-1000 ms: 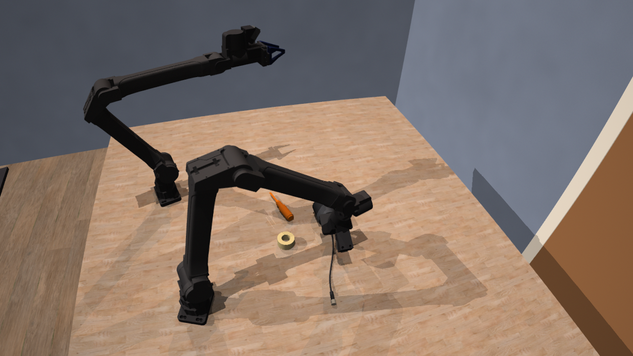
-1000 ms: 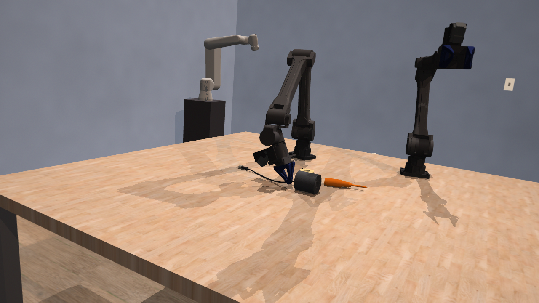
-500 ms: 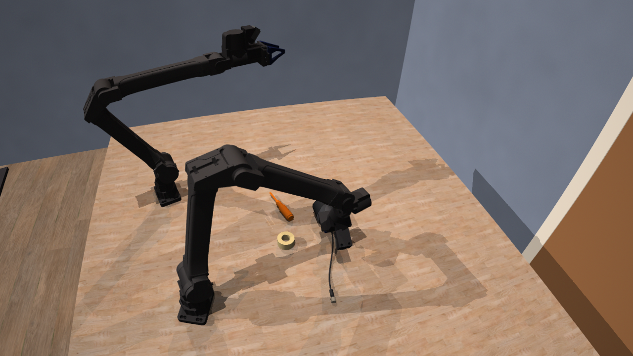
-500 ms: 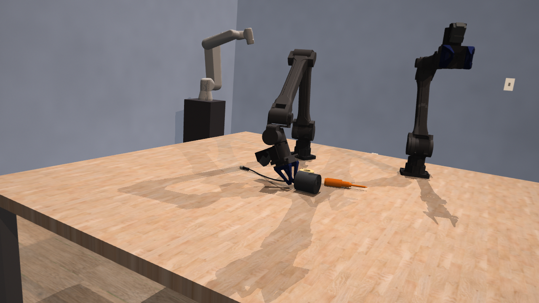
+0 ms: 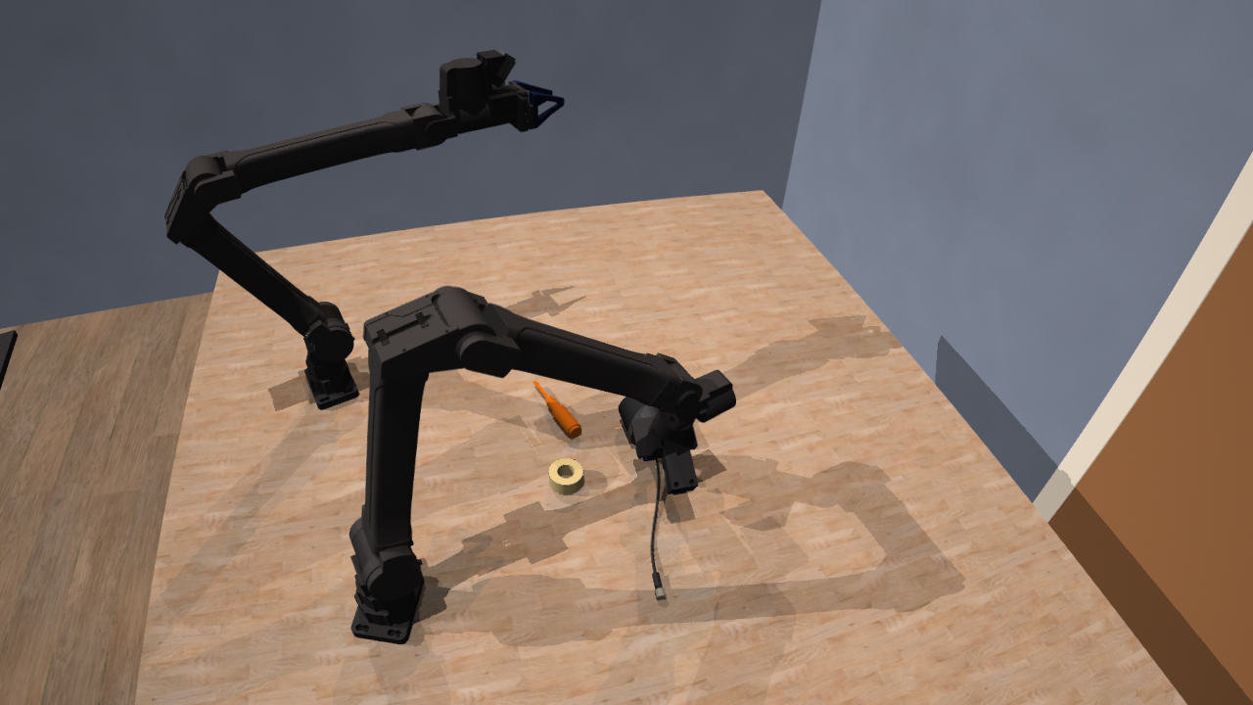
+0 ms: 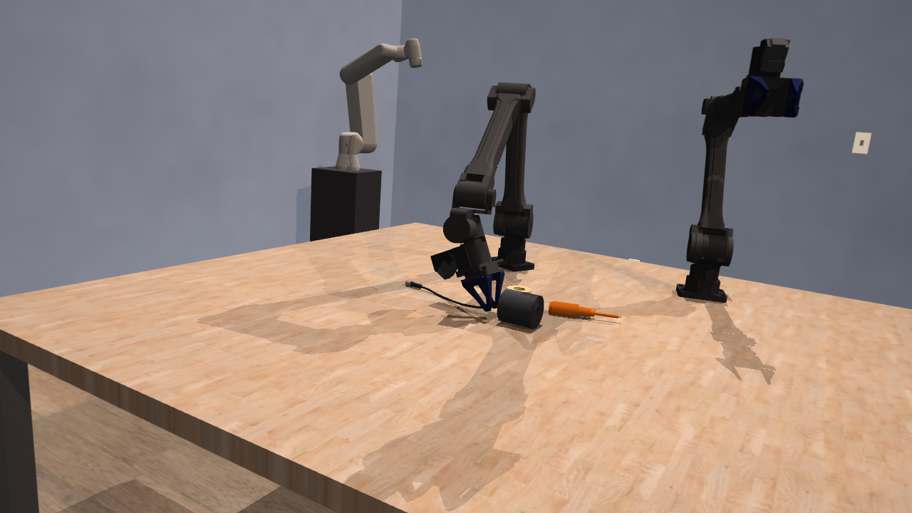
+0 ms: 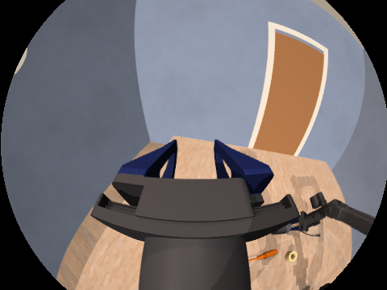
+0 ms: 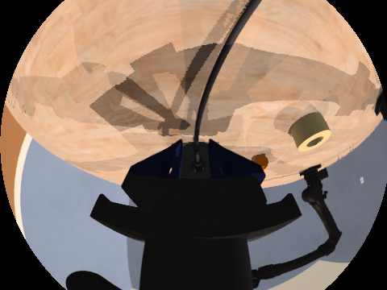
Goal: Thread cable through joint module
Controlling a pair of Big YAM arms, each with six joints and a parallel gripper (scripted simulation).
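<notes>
Your right arm [image 5: 438,328] reaches from its base at seven o'clock to its dark wrist at three o'clock, above the table [image 5: 832,648]. A cable [image 5: 654,517] extends below that wrist toward six o'clock, ending in a connector [image 5: 659,587]. You have a tape roll [image 5: 553,482] at its nine o'clock and an orange screwdriver [image 5: 565,418] at ten. Your left gripper [image 5: 547,103] stands open, aloft toward twelve.
</notes>
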